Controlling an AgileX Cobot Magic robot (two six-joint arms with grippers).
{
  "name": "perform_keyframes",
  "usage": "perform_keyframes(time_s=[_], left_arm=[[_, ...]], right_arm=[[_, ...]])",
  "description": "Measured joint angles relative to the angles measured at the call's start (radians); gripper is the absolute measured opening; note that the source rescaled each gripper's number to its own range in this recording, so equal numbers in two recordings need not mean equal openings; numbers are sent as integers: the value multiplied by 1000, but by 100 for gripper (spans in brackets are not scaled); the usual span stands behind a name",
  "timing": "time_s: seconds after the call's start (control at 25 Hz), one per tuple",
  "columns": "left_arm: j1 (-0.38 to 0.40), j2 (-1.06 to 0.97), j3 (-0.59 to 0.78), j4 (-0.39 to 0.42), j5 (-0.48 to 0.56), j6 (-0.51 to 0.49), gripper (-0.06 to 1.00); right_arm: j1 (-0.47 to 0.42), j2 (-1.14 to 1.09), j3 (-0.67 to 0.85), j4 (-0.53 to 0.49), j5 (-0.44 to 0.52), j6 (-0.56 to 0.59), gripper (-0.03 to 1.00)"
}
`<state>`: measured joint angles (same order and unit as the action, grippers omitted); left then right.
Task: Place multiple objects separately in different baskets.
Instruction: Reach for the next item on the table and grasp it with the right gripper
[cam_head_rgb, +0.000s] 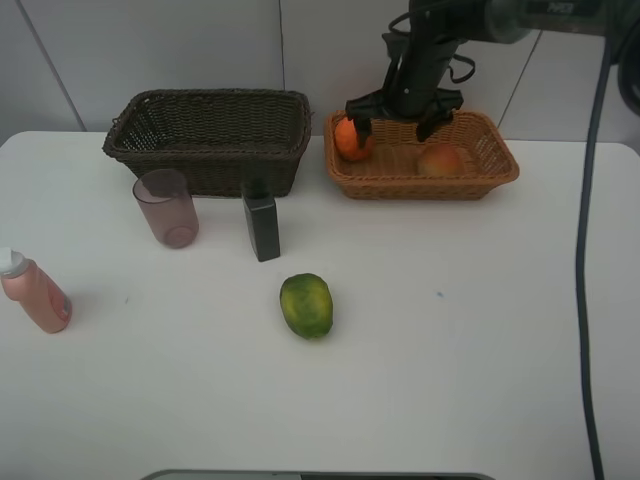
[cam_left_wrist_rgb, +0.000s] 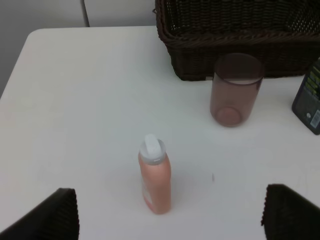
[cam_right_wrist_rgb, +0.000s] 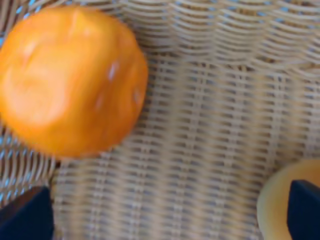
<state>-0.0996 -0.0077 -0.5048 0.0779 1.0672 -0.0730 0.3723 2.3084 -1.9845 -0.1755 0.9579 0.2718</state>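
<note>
orange (cam_head_rgb: 352, 140): round, glossy, dimpled, lying in tan basket (cam_head_rgb: 470, 176)
peach (cam_head_rgb: 438, 158): red-yellow, same basket
right gripper (cam_head_rgb: 392, 125): jaws wide apart, empty
left gripper (cam_left_wrist_rgb: 175, 215): jaws apart, empty

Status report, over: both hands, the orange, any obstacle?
Left hand open, pink bottle ahead. Right hand open over light tan wicker basket. Round orange fruit lies inside with red-yellow peach. Nothing blocking.

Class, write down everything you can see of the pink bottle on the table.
The pink bottle is small and rounded, of smooth salmon-pink plastic by its look, with a white cap on top. It seems to stand upright on the white table, near the table's left edge in the high view, apart from the other items. Only the table touches it.
</note>
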Motion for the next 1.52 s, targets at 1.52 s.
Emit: perform_keyframes(time_s=[1.52], left_arm=[[0,0,0,0,0,0,94]], right_arm=[[525,-452,708,85,-121,309,96]])
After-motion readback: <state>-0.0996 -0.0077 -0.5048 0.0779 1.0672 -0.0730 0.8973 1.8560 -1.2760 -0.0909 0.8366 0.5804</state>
